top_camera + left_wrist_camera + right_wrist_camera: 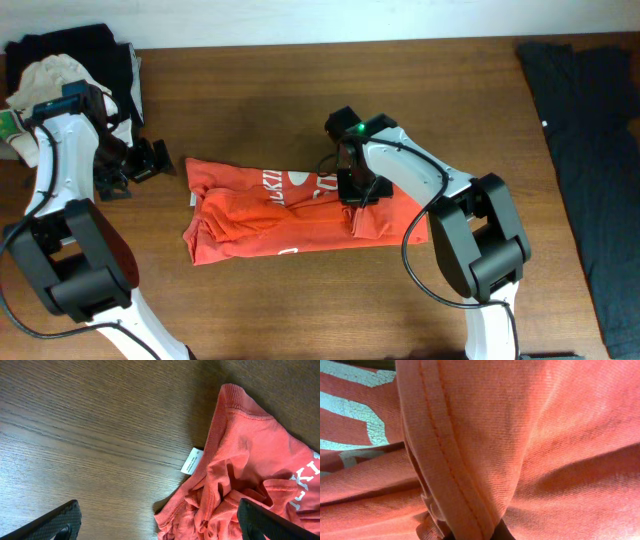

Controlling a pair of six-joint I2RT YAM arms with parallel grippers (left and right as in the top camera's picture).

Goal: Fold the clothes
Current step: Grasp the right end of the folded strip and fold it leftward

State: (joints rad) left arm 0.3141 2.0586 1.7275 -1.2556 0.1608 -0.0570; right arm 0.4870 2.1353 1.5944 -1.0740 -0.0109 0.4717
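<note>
The orange-red shirt (270,215) lies crumpled and partly folded in the middle of the table (300,90), its white lettering (290,185) facing up. A small white label (191,460) pokes out at its left edge. The right gripper (357,192) is pressed down onto the shirt's upper right part. Its wrist view is filled with fabric and a stitched hem, and its fingers are closed on the cloth. The left gripper (140,165) hovers over bare wood just beside the shirt's left end, fingers (55,522) spread wide and holding nothing. A pile of black clothes (90,45) with a pale garment (50,75) sits at the far left corner. A dark cloth (590,150) covers the right side.
</note>
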